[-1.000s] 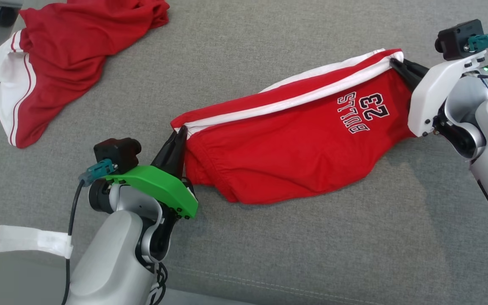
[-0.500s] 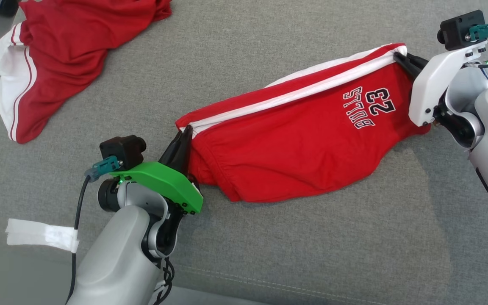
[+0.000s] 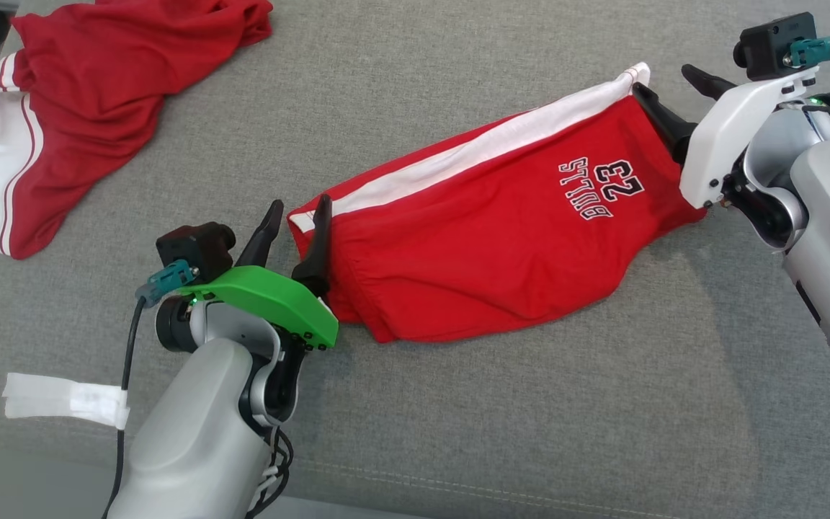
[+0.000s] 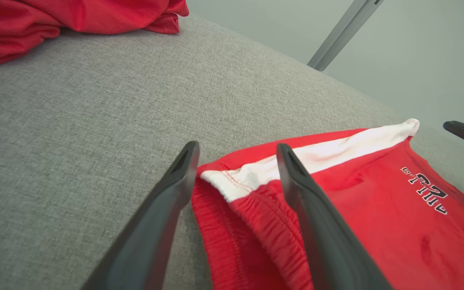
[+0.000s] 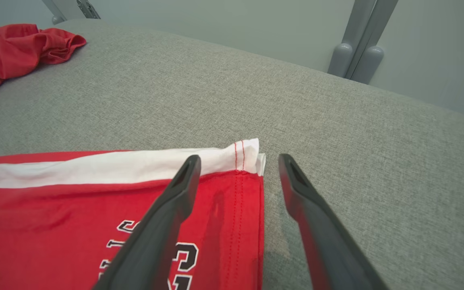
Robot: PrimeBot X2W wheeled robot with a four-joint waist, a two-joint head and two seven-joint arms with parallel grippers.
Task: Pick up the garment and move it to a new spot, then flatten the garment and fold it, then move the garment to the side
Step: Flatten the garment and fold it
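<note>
The garment (image 3: 487, 238) is a pair of red shorts with a white side stripe and a "BULLS 23" print. It lies stretched out on the grey cushion (image 3: 458, 418). My left gripper (image 3: 298, 205) stands open at its waistband corner, one finger on each side of the white edge (image 4: 252, 177). At the opposite hem corner (image 5: 248, 155) my right gripper (image 3: 663, 79) is open too; one finger rests over the red cloth, the other over bare cushion. In the wrist views the left gripper (image 4: 237, 147) and right gripper (image 5: 239, 158) hold nothing.
A second red and white garment (image 3: 98, 94) lies crumpled at the far left of the cushion. White tape (image 3: 62, 400) wraps the left arm's cable. Grey metal posts (image 5: 361, 40) stand beyond the cushion's far edge.
Both grippers have opened and let go of the garment's two corners. The garment now lies slack on the cushion. The head camera shifted a little.
</note>
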